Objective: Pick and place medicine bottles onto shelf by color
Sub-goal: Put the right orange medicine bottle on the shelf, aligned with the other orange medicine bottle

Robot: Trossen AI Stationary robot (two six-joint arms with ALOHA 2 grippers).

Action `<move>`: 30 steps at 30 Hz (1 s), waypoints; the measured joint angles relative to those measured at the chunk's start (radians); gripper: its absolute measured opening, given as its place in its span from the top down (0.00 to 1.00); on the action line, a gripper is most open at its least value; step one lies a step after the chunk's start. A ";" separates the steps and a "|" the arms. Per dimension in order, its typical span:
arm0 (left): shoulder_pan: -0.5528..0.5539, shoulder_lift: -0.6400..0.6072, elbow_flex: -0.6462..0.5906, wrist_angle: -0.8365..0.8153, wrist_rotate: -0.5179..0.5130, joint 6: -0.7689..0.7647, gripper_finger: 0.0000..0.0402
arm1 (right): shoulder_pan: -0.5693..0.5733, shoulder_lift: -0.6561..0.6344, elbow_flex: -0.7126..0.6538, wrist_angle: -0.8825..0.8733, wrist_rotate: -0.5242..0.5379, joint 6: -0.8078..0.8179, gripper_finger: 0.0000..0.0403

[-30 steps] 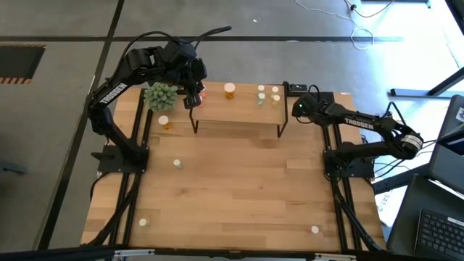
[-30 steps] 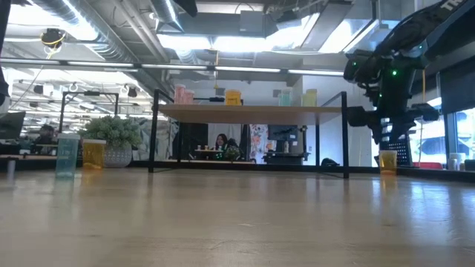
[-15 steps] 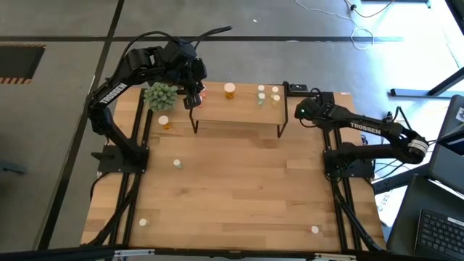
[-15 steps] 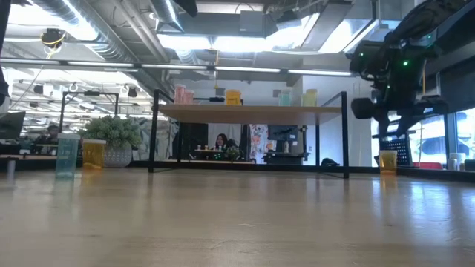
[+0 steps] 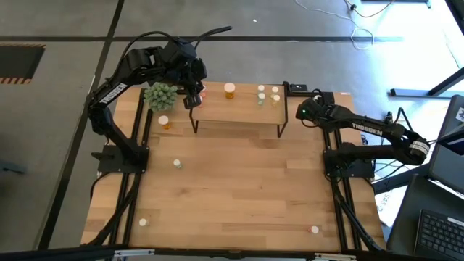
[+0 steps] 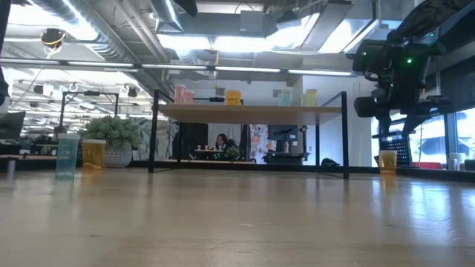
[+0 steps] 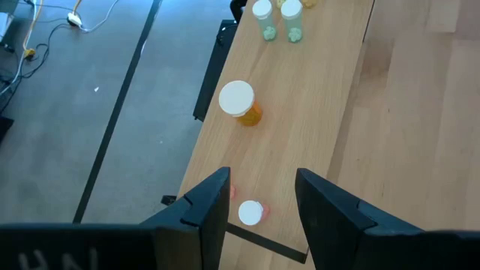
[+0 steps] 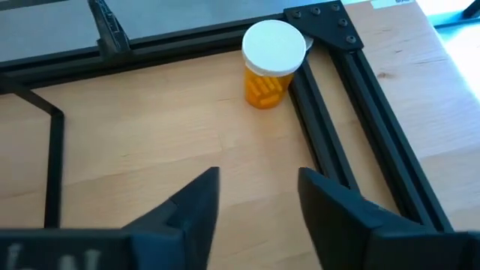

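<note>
Right gripper [image 8: 255,199]: fingers spread, empty, poised beside the shelf [image 5: 239,109] end, short of an orange bottle [image 8: 270,64] standing in the surface's far right corner; step: approach; next: advance and close; left gripper [image 7: 259,202] spread over pink bottle [image 7: 251,213] on shelf.

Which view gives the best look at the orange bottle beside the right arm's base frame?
The right wrist view: the orange bottle stands near its top, white cap and pills clear, ahead of the open right gripper. The low view shows it small; the high and left wrist views hide it.
</note>
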 joint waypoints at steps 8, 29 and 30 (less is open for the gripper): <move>0.000 0.000 0.000 0.000 0.000 0.000 0.63 | -0.002 0.000 0.000 -0.013 0.076 -0.021 0.21; 0.000 0.000 0.000 0.000 0.000 0.000 0.63 | -0.107 0.064 -0.078 0.177 0.016 0.052 0.18; 0.000 0.000 0.000 0.000 0.000 0.000 0.63 | -0.111 0.066 -0.091 0.198 0.015 0.052 0.18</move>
